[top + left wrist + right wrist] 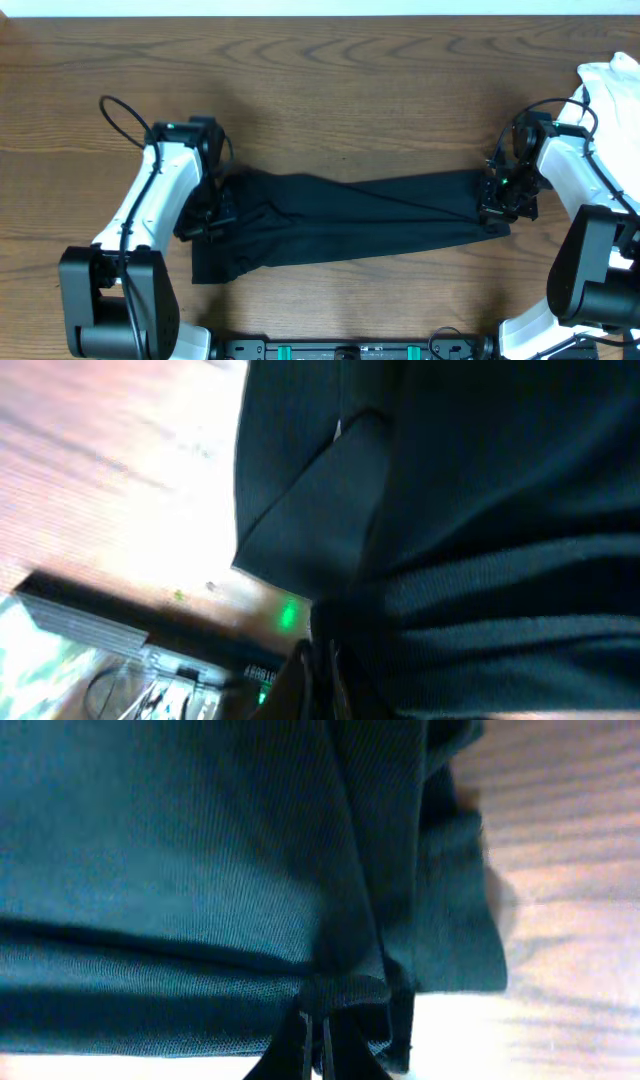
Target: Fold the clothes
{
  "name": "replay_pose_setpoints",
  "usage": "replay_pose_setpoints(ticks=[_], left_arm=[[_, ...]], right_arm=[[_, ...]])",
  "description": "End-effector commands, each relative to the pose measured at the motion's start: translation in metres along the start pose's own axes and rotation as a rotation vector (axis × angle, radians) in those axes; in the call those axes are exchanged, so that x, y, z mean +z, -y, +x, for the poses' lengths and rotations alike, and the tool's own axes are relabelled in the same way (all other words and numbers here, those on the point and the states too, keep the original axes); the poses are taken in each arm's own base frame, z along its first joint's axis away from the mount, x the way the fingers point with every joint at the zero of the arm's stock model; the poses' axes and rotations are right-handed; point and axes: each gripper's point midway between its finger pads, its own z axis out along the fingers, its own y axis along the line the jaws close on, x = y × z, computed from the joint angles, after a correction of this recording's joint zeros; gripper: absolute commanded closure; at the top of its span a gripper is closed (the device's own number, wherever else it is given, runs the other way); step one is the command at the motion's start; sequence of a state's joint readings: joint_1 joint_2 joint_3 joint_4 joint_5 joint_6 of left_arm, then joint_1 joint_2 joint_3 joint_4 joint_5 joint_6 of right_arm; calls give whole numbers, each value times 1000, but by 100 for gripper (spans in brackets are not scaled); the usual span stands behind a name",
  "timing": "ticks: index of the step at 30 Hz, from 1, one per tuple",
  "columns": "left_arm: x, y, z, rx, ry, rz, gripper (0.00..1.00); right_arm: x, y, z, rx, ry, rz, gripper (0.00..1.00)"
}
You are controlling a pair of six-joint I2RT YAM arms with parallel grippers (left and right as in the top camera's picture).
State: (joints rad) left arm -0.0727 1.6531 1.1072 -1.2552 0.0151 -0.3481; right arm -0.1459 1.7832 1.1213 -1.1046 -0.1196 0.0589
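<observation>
Black T-shirt [350,215] lies on bench [330,90] as a long folded band. Left fingers [312,685] and right fingers [290,1050] pinch opposite ends — crosswise folds likely remain.

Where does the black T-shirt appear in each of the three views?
Overhead: the black T-shirt lies stretched left to right across the lower middle.
Left wrist: it fills the centre and right of the picture.
Right wrist: it fills the left and centre.
Shared landmark: the wooden table, at upper left in the left wrist view and at right in the right wrist view.
</observation>
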Motion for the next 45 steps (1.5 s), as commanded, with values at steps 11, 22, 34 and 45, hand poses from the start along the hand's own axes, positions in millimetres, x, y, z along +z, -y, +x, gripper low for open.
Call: replay_pose_setpoints(ticks=[11,22,34,45], left_arm=[[40,-6,5,-47,5,-23,94],[40,-6,6,-47,3,-23,94],[40,-8,10,-45,-15,-31,15],[-36,-3,-9,-46,60,3,7]], right_arm=[[5,6,-7,22,49,22,99],[16,8,-1,42,36,24,99],[17,8,2,43,27,23,38],[-46,-21,-25,-6,94,-82,23]])
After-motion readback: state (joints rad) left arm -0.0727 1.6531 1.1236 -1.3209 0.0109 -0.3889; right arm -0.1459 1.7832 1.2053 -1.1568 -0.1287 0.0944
